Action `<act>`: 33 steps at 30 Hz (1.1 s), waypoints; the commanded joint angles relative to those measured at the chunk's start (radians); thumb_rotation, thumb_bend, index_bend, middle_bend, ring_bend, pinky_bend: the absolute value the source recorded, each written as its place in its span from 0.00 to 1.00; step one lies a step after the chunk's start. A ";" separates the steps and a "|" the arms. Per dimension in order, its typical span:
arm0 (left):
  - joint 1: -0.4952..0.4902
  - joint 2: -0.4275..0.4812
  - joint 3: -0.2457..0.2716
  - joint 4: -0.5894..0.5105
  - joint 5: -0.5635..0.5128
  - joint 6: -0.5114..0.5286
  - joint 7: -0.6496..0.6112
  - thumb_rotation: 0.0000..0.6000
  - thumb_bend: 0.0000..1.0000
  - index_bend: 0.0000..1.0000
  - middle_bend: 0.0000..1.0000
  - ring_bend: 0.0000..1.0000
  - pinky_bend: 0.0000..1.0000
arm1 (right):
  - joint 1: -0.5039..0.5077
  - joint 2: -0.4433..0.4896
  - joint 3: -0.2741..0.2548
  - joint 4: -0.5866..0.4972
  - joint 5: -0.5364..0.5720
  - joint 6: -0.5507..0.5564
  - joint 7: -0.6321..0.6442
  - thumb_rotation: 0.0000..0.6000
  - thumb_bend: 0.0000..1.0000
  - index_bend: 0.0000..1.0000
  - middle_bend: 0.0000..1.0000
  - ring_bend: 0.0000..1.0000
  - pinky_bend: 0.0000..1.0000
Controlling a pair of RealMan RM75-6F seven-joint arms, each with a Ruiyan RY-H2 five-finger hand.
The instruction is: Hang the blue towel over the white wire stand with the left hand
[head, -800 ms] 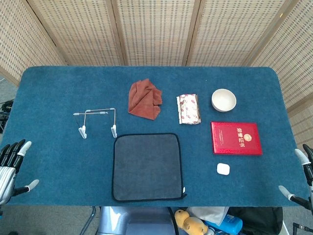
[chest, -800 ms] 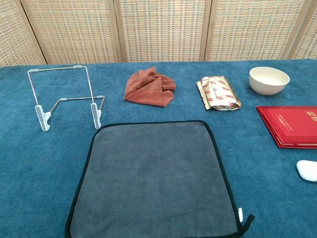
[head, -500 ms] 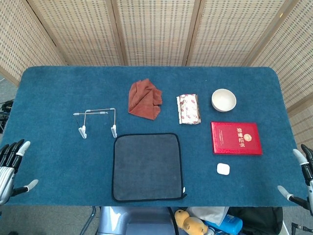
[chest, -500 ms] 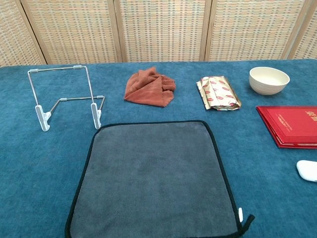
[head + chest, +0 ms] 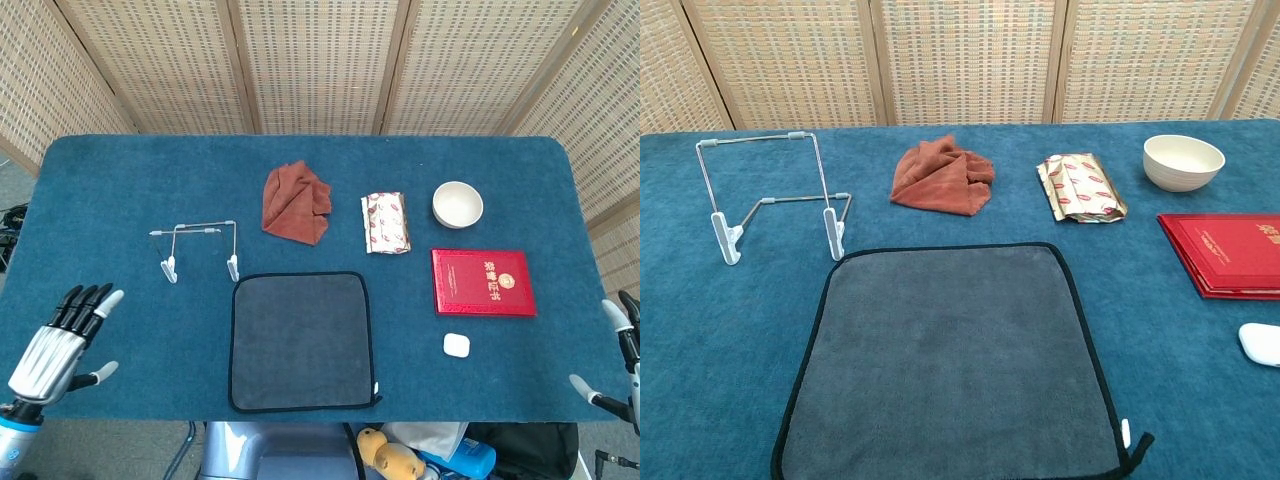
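Towel [image 5: 300,341], grey-blue with a dark bound edge, lies flat and unfolded on the blue worktop [image 5: 120,190] at the near centre. The wire stand [image 5: 198,248] stands upright just beyond the towel's far left corner, apart from it; in the chest view its white feet rest on the worktop beside that corner.

The left hand [image 5: 58,344] is at the near left corner of the worktop, well apart from both towel and stand. Its fingers [image 5: 84,302] are spread apart and hold nothing. The right hand [image 5: 622,363] shows only partly at the right edge of the head view; the visible fingers are apart and empty. Neither hand appears in the chest view.

Behind the towel lies a crumpled rust-red cloth [image 5: 295,202]. To its right are a printed packet [image 5: 386,222] and a white bowl [image 5: 457,204]. A red book [image 5: 483,282] lies flat near the bowl, and a small white object [image 5: 456,345] sits just in front of the book.
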 commanded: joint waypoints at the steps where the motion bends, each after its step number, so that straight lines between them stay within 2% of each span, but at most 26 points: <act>1: -0.112 -0.080 0.029 0.152 0.175 -0.036 -0.071 1.00 0.20 0.14 0.00 0.00 0.00 | 0.005 0.001 0.005 -0.004 0.015 -0.014 -0.004 1.00 0.00 0.00 0.00 0.00 0.00; 3: -0.136 -0.108 0.035 0.196 0.211 -0.047 -0.054 1.00 0.22 0.21 0.00 0.00 0.02 | 0.007 0.001 0.007 -0.005 0.022 -0.019 -0.005 1.00 0.00 0.00 0.00 0.00 0.00; 7: -0.191 -0.186 0.034 0.290 0.247 -0.089 -0.018 1.00 0.24 0.30 0.00 0.00 0.04 | 0.009 0.000 0.008 -0.003 0.029 -0.027 -0.006 1.00 0.00 0.00 0.00 0.00 0.00; 12: -0.251 -0.301 0.023 0.465 0.266 -0.058 -0.082 1.00 0.24 0.37 0.00 0.00 0.05 | 0.009 0.002 0.010 -0.002 0.032 -0.028 0.002 1.00 0.00 0.00 0.00 0.00 0.00; 16: -0.288 -0.371 0.030 0.605 0.276 -0.023 -0.136 1.00 0.24 0.38 0.00 0.00 0.05 | 0.007 0.005 0.011 -0.003 0.034 -0.024 0.010 1.00 0.00 0.00 0.00 0.00 0.00; 22: -0.325 -0.459 0.041 0.740 0.254 0.001 -0.205 1.00 0.24 0.43 0.00 0.00 0.07 | 0.009 0.005 0.010 -0.004 0.030 -0.028 0.008 1.00 0.00 0.00 0.00 0.00 0.00; 30: -0.360 -0.561 0.068 0.867 0.221 -0.028 -0.208 1.00 0.24 0.44 0.00 0.00 0.07 | 0.013 0.001 0.010 -0.006 0.035 -0.038 -0.002 1.00 0.00 0.00 0.00 0.00 0.00; 33: -0.366 -0.581 0.075 0.883 0.197 -0.057 -0.213 1.00 0.24 0.44 0.00 0.00 0.07 | 0.013 0.001 0.011 -0.006 0.035 -0.038 -0.001 1.00 0.00 0.00 0.00 0.00 0.00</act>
